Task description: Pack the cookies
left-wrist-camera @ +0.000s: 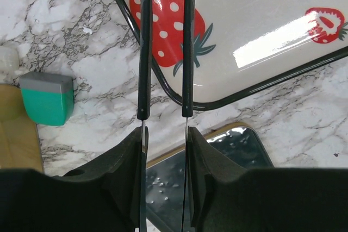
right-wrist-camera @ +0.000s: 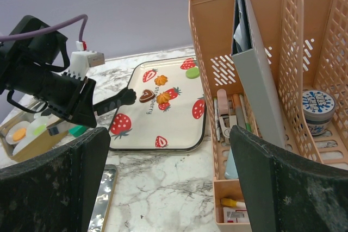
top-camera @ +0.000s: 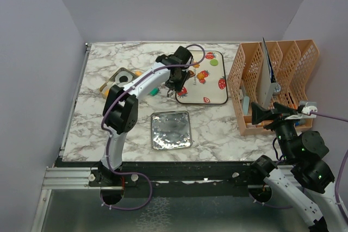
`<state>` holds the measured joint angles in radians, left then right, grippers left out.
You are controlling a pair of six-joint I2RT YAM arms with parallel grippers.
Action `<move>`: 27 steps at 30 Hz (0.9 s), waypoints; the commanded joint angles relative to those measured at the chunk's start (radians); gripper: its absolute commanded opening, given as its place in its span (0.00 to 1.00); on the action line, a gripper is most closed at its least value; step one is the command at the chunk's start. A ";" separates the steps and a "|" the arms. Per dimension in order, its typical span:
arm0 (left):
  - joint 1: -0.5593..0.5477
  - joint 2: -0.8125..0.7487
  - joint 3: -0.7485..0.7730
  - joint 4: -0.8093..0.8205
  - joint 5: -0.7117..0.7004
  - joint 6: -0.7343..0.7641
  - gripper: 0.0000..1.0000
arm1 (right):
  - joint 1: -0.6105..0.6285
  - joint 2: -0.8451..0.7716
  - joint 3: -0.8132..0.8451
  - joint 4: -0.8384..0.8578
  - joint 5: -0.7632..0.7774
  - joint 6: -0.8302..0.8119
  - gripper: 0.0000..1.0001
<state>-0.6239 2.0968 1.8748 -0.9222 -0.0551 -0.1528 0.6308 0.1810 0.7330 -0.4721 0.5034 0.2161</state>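
Left tool (top-camera: 174, 89) narrow, gripping tongs, above the tray's (top-camera: 216, 74) near-left corner; right tool (right-wrist-camera: 168, 134) wide.
We judge a pick in hand: next, shift inward to the cookies (right-wrist-camera: 145, 96) mid-tray.

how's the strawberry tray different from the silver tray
The strawberry tray is white with red prints and a dark rim; the silver tray is plain shiny metal. The strawberry tray is larger and lies farther back; the silver tray sits nearer the front edge. The strawberry tray carries cookies; no cookie shows in the silver tray. Both are rounded rectangles lying flat on the table.
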 commanded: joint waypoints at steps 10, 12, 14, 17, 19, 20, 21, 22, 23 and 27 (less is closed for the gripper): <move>-0.002 0.038 0.136 -0.003 -0.016 -0.032 0.43 | 0.000 -0.012 -0.006 -0.005 0.002 -0.004 1.00; -0.002 0.071 0.173 -0.003 -0.013 -0.043 0.46 | 0.000 -0.012 -0.007 -0.005 0.003 -0.004 1.00; -0.002 0.101 0.206 -0.003 -0.018 -0.051 0.48 | 0.000 -0.012 -0.007 -0.004 0.004 -0.004 1.00; -0.002 0.138 0.239 -0.004 -0.029 -0.064 0.50 | 0.000 -0.011 -0.007 -0.005 0.005 -0.004 1.00; -0.002 0.156 0.250 -0.004 -0.034 -0.072 0.50 | 0.000 -0.011 -0.007 -0.005 0.007 -0.004 1.00; -0.001 0.164 0.254 -0.004 -0.039 -0.073 0.50 | 0.000 -0.011 -0.007 -0.006 0.007 -0.004 1.00; 0.000 0.173 0.257 -0.004 -0.042 -0.075 0.50 | 0.000 -0.010 -0.007 -0.005 0.007 -0.004 1.00; 0.000 0.179 0.259 -0.004 -0.044 -0.077 0.50 | 0.000 -0.009 -0.007 -0.006 0.007 -0.004 1.00; 0.000 0.184 0.260 -0.004 -0.045 -0.078 0.50 | 0.000 -0.008 -0.007 -0.006 0.007 -0.004 1.00; 0.000 0.206 0.268 -0.002 -0.048 -0.082 0.49 | 0.000 -0.004 -0.007 -0.004 0.007 -0.006 1.00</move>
<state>-0.6239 2.2799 2.0987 -0.9226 -0.0731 -0.2169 0.6308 0.1810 0.7330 -0.4721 0.5037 0.2161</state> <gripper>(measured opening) 0.497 0.998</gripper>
